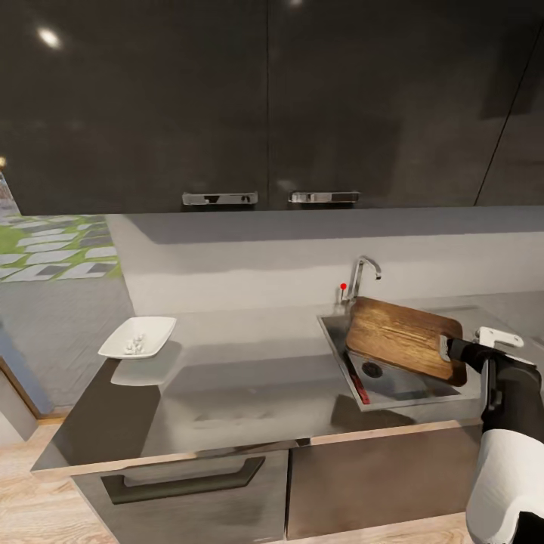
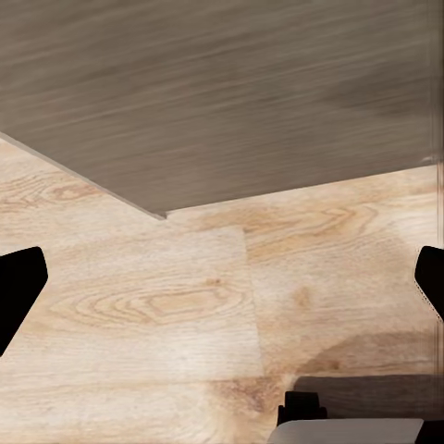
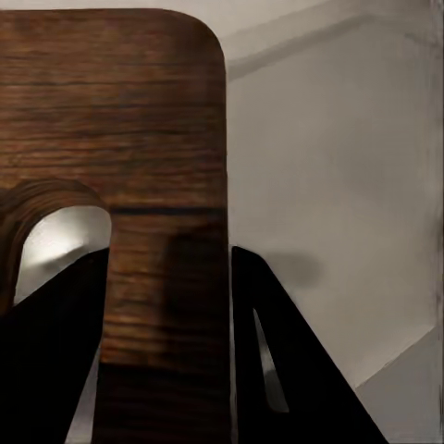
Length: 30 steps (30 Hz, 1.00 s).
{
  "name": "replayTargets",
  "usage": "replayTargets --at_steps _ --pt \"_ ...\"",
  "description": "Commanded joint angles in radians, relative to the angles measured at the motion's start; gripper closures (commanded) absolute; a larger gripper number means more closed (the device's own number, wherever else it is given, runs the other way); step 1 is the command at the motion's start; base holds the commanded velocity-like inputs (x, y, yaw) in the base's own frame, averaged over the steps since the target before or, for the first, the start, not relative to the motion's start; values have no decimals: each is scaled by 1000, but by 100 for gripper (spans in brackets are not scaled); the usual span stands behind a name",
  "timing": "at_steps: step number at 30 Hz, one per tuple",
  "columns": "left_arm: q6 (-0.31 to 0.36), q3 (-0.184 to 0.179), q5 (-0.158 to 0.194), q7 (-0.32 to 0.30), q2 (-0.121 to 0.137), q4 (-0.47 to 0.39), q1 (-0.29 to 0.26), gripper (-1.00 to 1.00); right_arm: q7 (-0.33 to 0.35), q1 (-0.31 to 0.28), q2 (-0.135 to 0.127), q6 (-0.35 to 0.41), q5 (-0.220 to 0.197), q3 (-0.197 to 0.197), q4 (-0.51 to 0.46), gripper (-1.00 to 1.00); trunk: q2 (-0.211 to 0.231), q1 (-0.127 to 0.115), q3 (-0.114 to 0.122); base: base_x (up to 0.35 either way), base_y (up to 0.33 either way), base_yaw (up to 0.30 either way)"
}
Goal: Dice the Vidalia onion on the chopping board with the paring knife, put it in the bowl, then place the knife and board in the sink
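The brown chopping board [image 1: 400,336] leans tilted over the sink [image 1: 333,335], its far end near the tap [image 1: 363,273]. My right gripper [image 1: 447,350] is shut on the board's near right end. In the right wrist view the board [image 3: 120,120] runs between the black fingers [image 3: 277,370], beside its handle hole. The paring knife [image 1: 357,381] lies in the basin along the left wall, red handle toward me. The white bowl [image 1: 138,337] on the countertop [image 1: 242,378] holds small pale onion pieces [image 1: 136,346]. My left gripper [image 2: 222,287] is open above the wood floor.
Dark upper cabinets [image 1: 264,98] with two steel handles hang above the grey backsplash. Below the worktop are a drawer [image 1: 185,480] and a cabinet door [image 1: 378,476]. The left wrist view shows a cabinet face [image 2: 222,83] and light floor [image 2: 185,305].
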Motion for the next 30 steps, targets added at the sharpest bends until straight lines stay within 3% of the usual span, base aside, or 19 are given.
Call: replayTargets --at_steps 1,4,7,9,12,16,19,21,23,27,30 --pt "-6 -9 7 1 -4 4 -2 -100 -24 -1 1 5 -30 -7 -1 100 -2 1 -2 0 0 0" --pt "-6 -9 7 1 -8 4 -2 -100 -162 -1 2 4 -157 -11 -1 100 -2 1 -2 0 0 0" --pt "-6 -9 7 1 -9 4 -2 -100 -290 -1 3 0 -243 -10 -1 100 -2 1 -2 0 0 0" --pt "-6 -8 7 1 -10 4 -2 -100 -366 -1 7 -21 -278 -9 0 100 -2 1 -2 0 0 0" --pt "-6 -9 7 1 -10 4 -2 -100 -441 -1 44 -91 -293 -6 0 100 -2 1 -2 0 0 0" --pt "-6 -9 7 1 -11 4 -2 -100 -625 -1 124 -219 -297 5 1 100 -2 1 -2 0 0 0" --pt "-6 -9 7 1 -12 4 -2 -100 -745 -1 179 -282 -299 93 1 100 -2 1 -2 0 0 0" --pt "-6 -9 7 1 -12 4 -2 -100 -805 -1 196 -313 -299 158 15 100 -2 1 -2 0 0 0" --pt "-6 -9 7 1 -13 4 -2 -100 -862 -1 203 -341 -301 190 55 100 -2 1 -2 0 0 0" --pt "-6 -9 7 0 -13 4 -2 -100 -960 -2 217 -405 -303 209 108 100 -2 1 -2 0 0 0" --pt "-6 -9 7 0 -13 4 -2 -100 -1011 -3 262 -434 -304 212 117 100 -2 1 -2 0 0 0"
